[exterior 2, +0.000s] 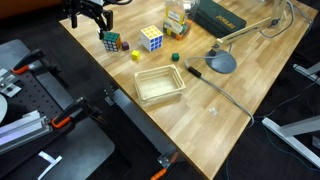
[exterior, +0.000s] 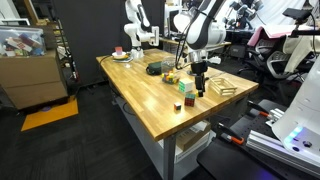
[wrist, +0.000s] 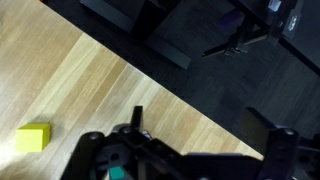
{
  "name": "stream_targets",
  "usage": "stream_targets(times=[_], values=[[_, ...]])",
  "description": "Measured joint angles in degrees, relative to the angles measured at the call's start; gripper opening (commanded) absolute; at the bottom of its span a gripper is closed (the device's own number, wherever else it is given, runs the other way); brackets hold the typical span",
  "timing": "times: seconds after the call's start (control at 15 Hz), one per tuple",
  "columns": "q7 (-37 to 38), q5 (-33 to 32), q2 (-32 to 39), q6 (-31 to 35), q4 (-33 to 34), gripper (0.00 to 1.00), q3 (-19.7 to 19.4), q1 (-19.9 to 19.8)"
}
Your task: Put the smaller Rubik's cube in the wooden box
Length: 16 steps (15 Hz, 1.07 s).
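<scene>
- Tool (wrist: pixel 188 158) parts are seen nearest the lens, along the bottom of the wrist view. In an exterior view the jaws are seen spread wide, with nothing held between them.
- The smaller Rubik's cube (exterior 2: pixel 112 43) is found resting on the surface (exterior 2: pixel 200 120), well apart from the wooden box (exterior 2: pixel 160 85) and close to the surface edge. It is not yet gripped; the tool hovers above it.
- A dark block (exterior 2: pixel 103 38) is noted just beside or touching the cube, on the side toward the wooden box. Which of the two cannot be told.
- A larger cube (exterior 2: pixel 151 38) and a yellow block (exterior 2: pixel 138 56) are recorded nearer the wooden box than the task cube, roughly along the path to it.
- Risk: the dark block could be caught or nudged if the jaws are lowered off-centre.
- Risk: the cube could be pushed over the nearby edge by a glancing finger.
- Risk: a low carry toward the wooden box could strike the larger cube or the thin box wall.
- A teal patch low in the wrist view cannot be identified with certainty.
</scene>
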Motion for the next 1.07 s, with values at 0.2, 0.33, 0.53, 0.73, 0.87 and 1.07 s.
stream_targets(times=[0.2, 0.33, 0.53, 0.73, 0.87, 1.07], values=[[1.8, -2.6, 0.1, 1.6, 0.0, 1.00, 0.1, 0.0], [4.4, -6.5, 0.5, 3.6, 0.2, 1.00, 0.1, 0.0], [7.4, -11.0, 2.2, 5.3, 1.1, 1.00, 0.1, 0.1], [7.6, -11.4, 4.7, 6.1, 2.6, 1.00, 0.8, 0.1], [7.6, -11.4, 6.3, 6.7, 3.9, 1.00, 1.1, 0.1], [7.6, -11.6, 8.1, 6.7, 5.8, 1.00, 1.1, 0.1]])
